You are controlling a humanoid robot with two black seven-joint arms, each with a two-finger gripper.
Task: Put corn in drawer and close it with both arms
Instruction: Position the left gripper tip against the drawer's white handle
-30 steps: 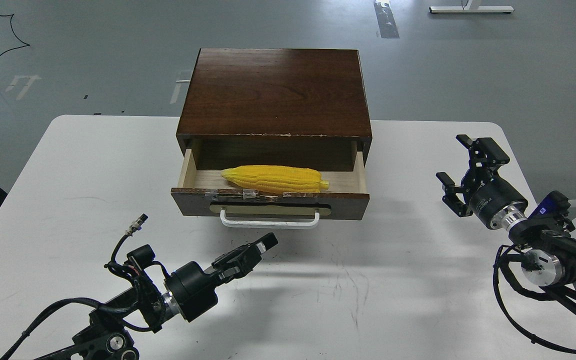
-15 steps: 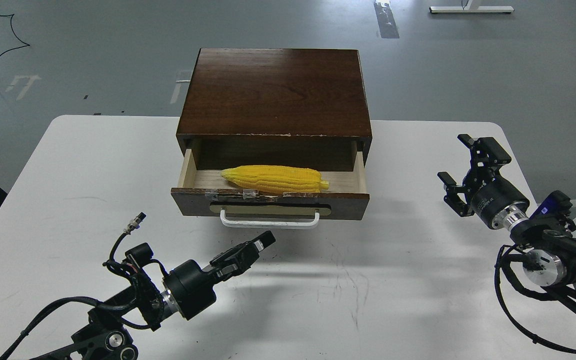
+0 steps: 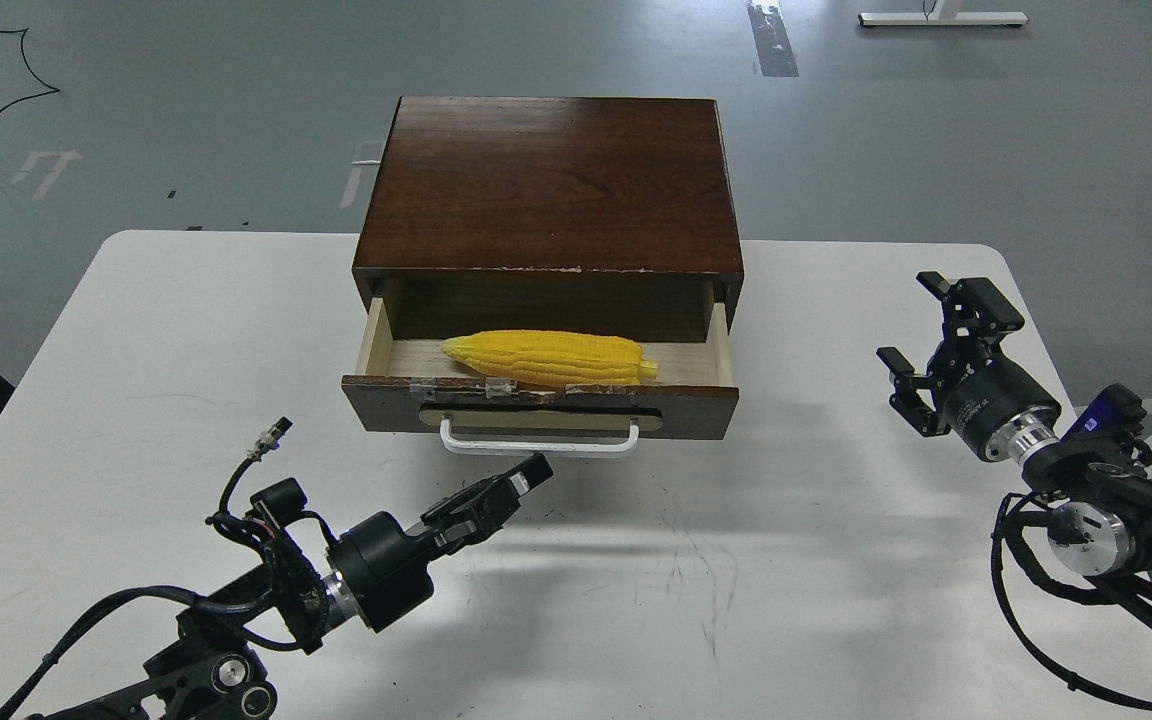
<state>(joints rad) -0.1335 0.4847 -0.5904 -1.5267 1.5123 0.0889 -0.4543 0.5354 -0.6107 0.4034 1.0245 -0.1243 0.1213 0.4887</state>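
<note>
The yellow corn [image 3: 549,358] lies lengthwise inside the open drawer [image 3: 539,405], its tip to the left. The drawer is pulled out of the dark wooden cabinet [image 3: 551,185], and its white bar handle [image 3: 539,441] faces me. My left gripper [image 3: 521,479] is just below and in front of the handle's middle, fingers close together and holding nothing. My right gripper [image 3: 921,345] is over the table well to the right of the drawer, fingers spread and empty.
The cabinet stands at the back middle of the white table [image 3: 136,360]. Faint scuff marks [image 3: 696,570] cross the table in front of the drawer. The grey floor lies beyond the table's far edge.
My left gripper has crept slightly up toward the drawer handle. My right gripper has barely moved. Corn and drawer have not moved.
</note>
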